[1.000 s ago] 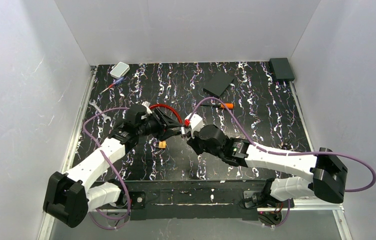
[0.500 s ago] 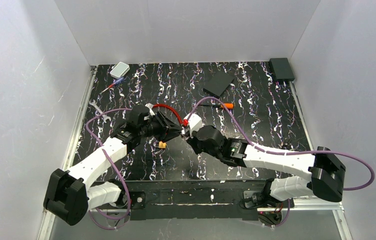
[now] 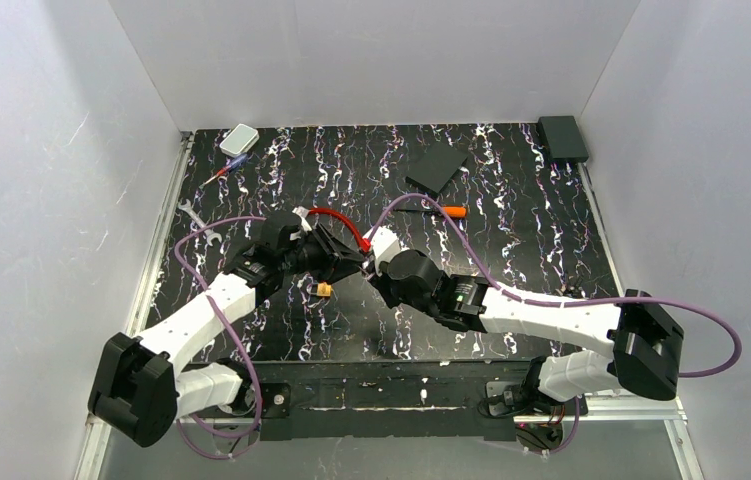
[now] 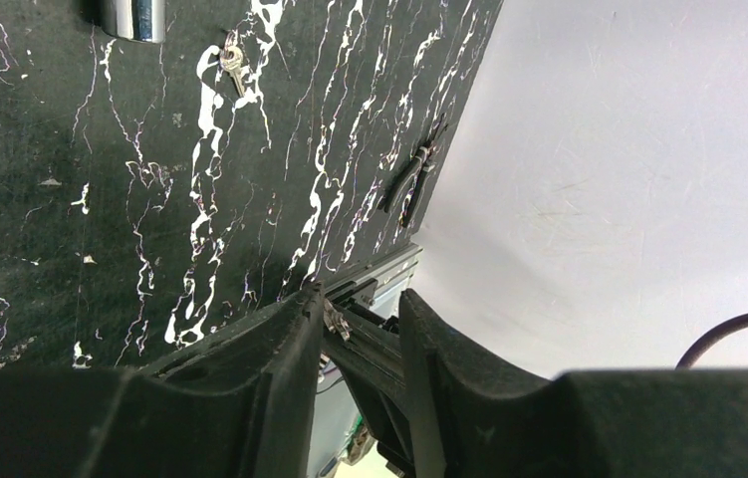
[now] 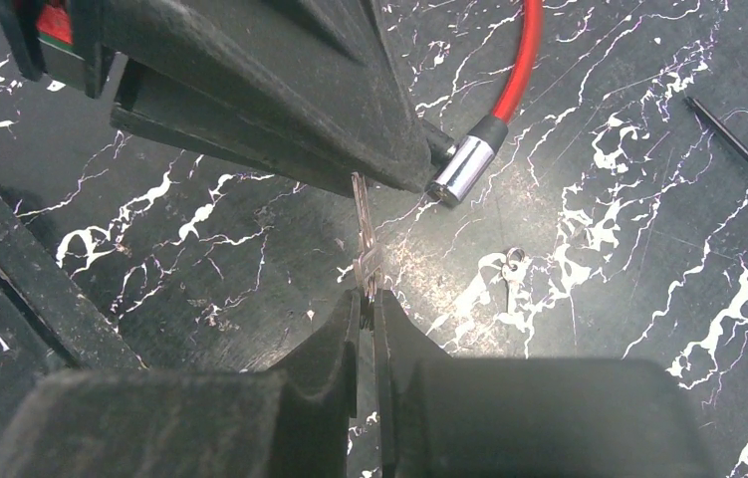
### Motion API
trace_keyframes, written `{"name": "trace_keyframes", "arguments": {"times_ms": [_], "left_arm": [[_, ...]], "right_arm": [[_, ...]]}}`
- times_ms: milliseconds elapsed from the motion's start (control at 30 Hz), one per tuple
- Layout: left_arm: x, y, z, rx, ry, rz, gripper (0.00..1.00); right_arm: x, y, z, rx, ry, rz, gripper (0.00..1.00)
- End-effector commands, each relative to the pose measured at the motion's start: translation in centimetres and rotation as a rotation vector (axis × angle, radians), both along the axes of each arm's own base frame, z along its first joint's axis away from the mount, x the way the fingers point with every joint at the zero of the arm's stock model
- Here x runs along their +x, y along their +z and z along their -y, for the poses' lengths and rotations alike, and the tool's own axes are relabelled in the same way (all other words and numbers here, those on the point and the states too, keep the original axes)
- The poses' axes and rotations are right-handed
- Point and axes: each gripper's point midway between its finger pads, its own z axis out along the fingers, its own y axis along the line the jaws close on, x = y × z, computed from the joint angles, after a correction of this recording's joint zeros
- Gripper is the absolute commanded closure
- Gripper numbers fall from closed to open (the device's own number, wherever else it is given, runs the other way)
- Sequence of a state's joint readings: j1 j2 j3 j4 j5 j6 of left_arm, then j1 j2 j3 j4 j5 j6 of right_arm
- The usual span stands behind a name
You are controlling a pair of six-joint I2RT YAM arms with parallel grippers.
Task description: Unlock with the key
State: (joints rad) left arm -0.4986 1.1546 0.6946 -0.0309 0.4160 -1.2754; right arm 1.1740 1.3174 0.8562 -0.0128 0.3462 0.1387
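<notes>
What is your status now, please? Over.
Right jaws shut on key. Left jaws part open at its tip. Red cable lock close beside, chrome end near key.

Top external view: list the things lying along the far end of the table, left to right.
small grey box → flat black pad → black block at the far right corner

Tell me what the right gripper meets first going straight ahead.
The key pinched in the right gripper leads. Its tip is at a black finger of the left gripper, likely met first. Whether they touch is unclear.
</notes>
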Motion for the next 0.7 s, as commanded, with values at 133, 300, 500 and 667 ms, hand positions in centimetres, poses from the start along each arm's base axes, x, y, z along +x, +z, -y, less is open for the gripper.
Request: {"name": "trace_keyframes", "arguments": {"times_ms": [133,300,500,667], "left_arm": [[-0.12,-0.31,0.63,-0.013,-0.034,0.013,0.76],[-0.09,0.01,0.82,-0.016,-0.04,0.026,0.83],[-0.21,0.08,0.89,-0.017,-0.045,0.03,0.94],[-0.22,0.17,0.75,-0.01,-0.043,0.045,1.0]], "right_arm": [[0.68,2.61,-1.33,0.059,-0.014,0.042,0.99],[0.79,2.43,-1.33,0.054,-0.021,0.04,0.99],[0.98,2.59,-1.3,0.063,-0.037,0.041,0.99],[1.14,2.98,-1.13,0.074,-0.052,0.048,0.99]]}}
